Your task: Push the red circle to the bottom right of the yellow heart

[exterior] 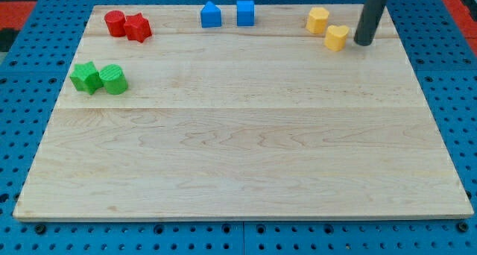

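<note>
The dark rod stands almost straight up, no pincer on it; my tip (364,42) sits just right of the yellow heart (336,37), far from the red circle (115,22).

Lab: blue pegboard bench (22,54)

The end effector, my tip (364,42), stands just to the view's right of the yellow heart (337,37), with the yellow hexagon (317,20) beyond it. Farther toward the view's left, two blue blocks (211,15) (245,13) line the top edge before the red circle (115,23), which touches the red star (138,27). Below this row the tabletop (246,150) lies open, save the green pair (99,78) at far left.
</note>
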